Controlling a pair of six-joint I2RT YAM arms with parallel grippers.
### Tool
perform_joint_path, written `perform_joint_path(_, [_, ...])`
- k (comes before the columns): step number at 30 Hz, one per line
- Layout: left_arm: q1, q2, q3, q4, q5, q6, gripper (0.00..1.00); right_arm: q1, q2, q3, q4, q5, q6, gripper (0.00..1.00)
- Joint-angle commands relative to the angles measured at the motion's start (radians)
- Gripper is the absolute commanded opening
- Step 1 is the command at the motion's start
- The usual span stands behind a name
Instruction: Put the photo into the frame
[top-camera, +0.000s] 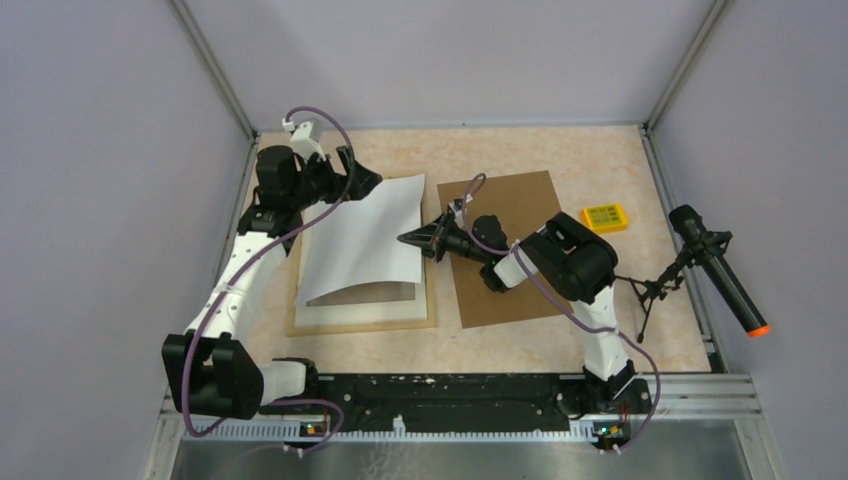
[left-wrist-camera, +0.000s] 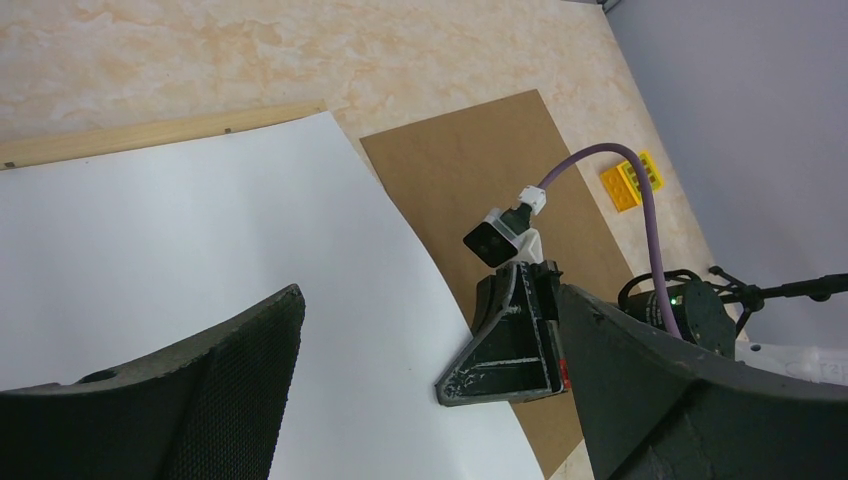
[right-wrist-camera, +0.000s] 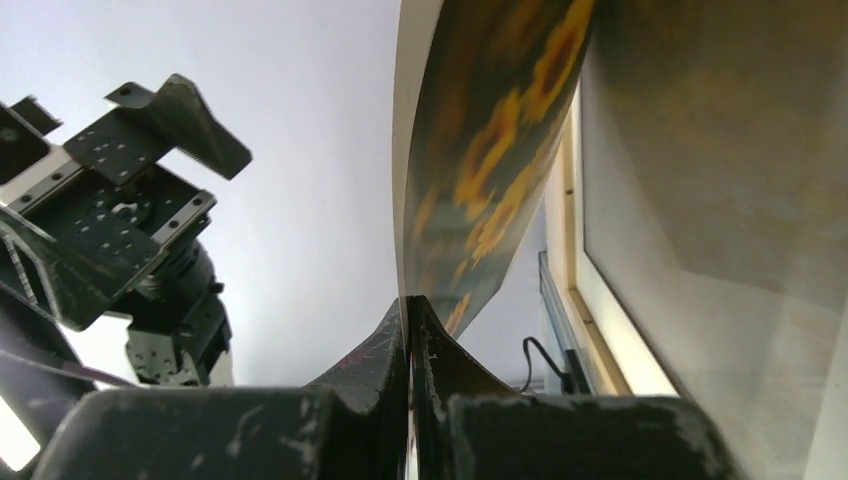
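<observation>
Two fingers of the right gripper are pressed together on the edge of the photo, which is pinched about midway along the side lying over the frame's right rail. The left gripper is held wide apart above the middle of the frame's far edge, over the sheet's far edge. Whether it touches the paper cannot be told.

Handling, as judged:
- The photo is thin, light and floppy. It bows under its own weight, and its near edge arches clear of the white mat.
- It is easily creased, so an edge or corner pinch with little squeeze is advised. The printed face should not be dragged.
- A second hold at the far left corner would keep the sheet from sagging or swinging as it is laid down.

Position and orientation:
- The photo hangs over the frame, which lies flat on the bench.
- The white back is turned up; the sunflower print faces down toward the frame, as the right wrist view shows.
- The pinched side is lifted, and the opposite side is low over the frame's left rail.
- The long axis is taken to run near-to-far, roughly along the frame's long rails but skewed slightly.
- The backing board lies just beyond the frame's right rail.
</observation>
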Motion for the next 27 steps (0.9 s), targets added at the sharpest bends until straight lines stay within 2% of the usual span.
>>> perform_joint_path(1, [0.007, -0.008, -0.013, 0.048, 0.013, -0.010, 0.99, -0.002, 0.036, -0.021, 0.210, 0.025, 0.118, 0.00])
perform_joint_path(4, [0.010, -0.008, -0.013, 0.050, 0.017, -0.014, 0.99, 0.000, 0.049, -0.013, 0.251, 0.019, 0.154, 0.00])
perform_joint_path(17, [0.015, -0.007, -0.016, 0.053, 0.019, -0.016, 0.99, 0.022, 0.035, 0.035, 0.058, 0.002, -0.011, 0.00])
perform_joint_path(23, [0.015, -0.007, -0.016, 0.055, 0.022, -0.018, 0.99, 0.018, 0.051, 0.013, 0.132, -0.017, 0.023, 0.00])
perform_joint_path(24, [0.016, -0.007, -0.016, 0.055, 0.021, -0.018, 0.99, 0.017, 0.044, 0.011, 0.124, -0.019, 0.008, 0.05])
perform_joint_path(27, [0.016, -0.004, -0.016, 0.054, 0.022, -0.019, 0.99, 0.018, -0.007, 0.029, -0.046, -0.034, -0.121, 0.23])
